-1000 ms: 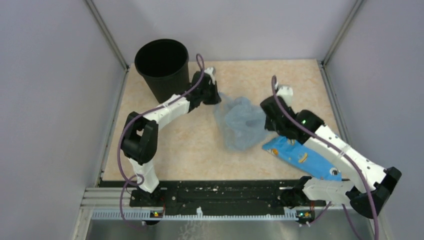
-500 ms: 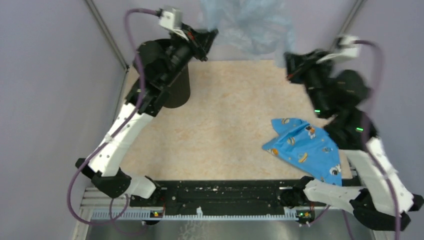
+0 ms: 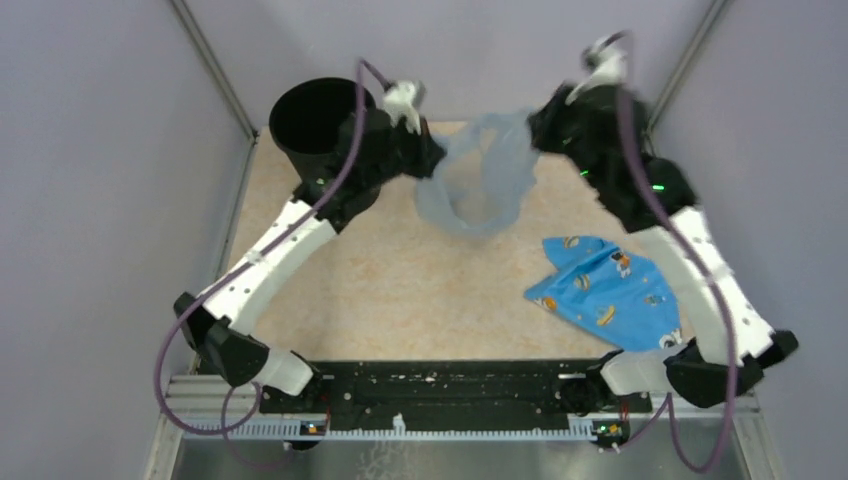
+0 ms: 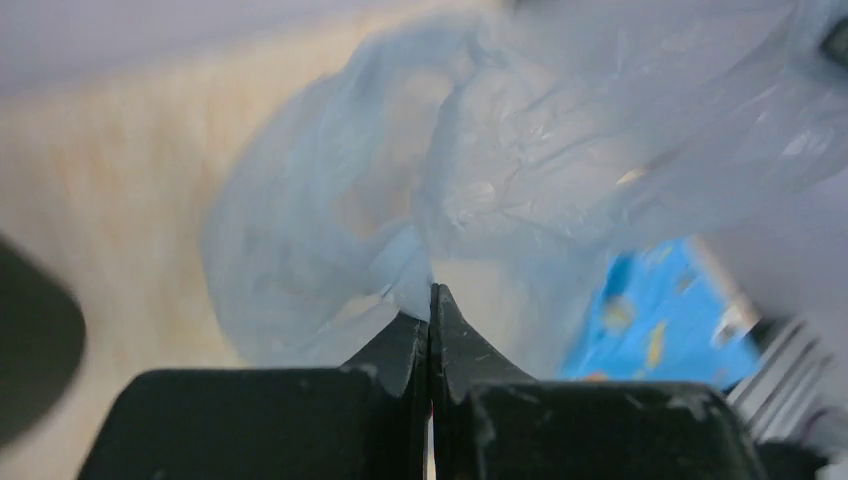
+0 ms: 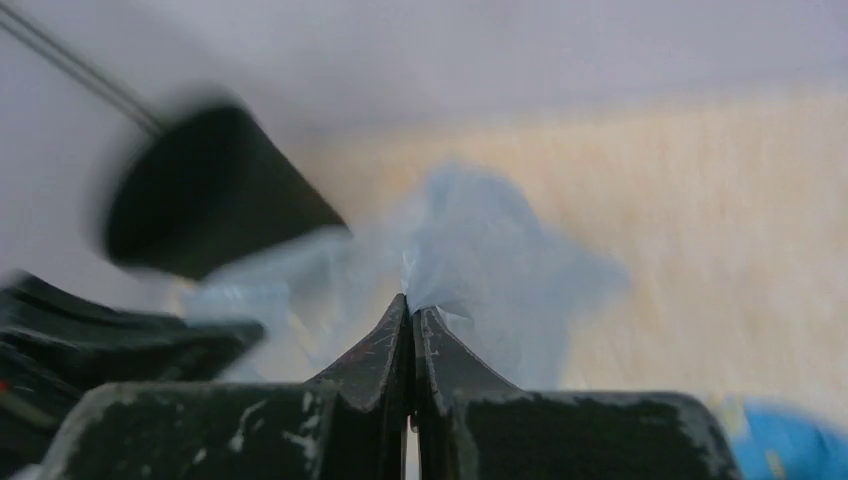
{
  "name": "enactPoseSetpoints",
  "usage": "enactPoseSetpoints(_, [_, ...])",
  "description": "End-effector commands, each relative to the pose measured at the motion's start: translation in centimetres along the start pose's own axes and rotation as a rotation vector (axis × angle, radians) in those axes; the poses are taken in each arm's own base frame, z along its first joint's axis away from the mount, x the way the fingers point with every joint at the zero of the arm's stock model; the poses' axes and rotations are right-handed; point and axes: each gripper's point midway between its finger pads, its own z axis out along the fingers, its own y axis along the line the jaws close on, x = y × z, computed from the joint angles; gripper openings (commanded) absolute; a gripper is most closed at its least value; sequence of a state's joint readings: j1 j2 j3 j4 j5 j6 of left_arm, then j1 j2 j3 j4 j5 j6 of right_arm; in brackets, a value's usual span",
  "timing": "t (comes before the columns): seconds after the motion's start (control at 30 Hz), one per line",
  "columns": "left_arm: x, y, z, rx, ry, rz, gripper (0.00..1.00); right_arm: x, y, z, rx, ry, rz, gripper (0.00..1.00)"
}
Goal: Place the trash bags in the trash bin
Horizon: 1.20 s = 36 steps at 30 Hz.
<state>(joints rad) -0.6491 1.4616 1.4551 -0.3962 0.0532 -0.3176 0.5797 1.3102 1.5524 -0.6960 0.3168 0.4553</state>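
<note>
Left claw (image 4: 432, 300) & right claw (image 5: 408, 305) both clamped on trash bag (image 3: 478, 185), hanging btwn them above counter (image 3: 400, 290); bin (image 3: 312, 115) by left.

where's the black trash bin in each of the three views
Top external: the trash bin is at upper left, at the table's far left corner.
Left wrist: a dark blurred shape at the lower left edge, likely the bin.
Right wrist: upper left, blurred.
Shared landmark: the pale trash bag, mid-picture in every view.
</note>
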Motion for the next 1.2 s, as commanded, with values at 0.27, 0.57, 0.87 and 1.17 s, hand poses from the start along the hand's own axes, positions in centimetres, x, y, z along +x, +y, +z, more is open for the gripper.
enactPoseSetpoints(0.27, [-11.5,-3.9,-3.7,0.127,-0.352,-0.005,0.0,-4.9,0.0,-4.5,-0.091,-0.247,0.084,0.0])
enactPoseSetpoints(0.57, [4.1,0.3,2.1,0.111,0.016,-0.113,0.0,12.7,-4.9,2.6,0.049,0.145,0.091,0.0])
enactPoseSetpoints(0.87, [-3.5,-1.1,-4.5,0.107,-0.218,-0.047,0.0,-1.4,-4.3,-4.2,0.088,-0.137,0.031,0.0])
enactPoseSetpoints(1.17, [-5.7,-1.9,-5.1,0.121,-0.248,-0.026,0.0,-3.6,-3.2,-5.1,0.045,-0.164,-0.021,0.0])
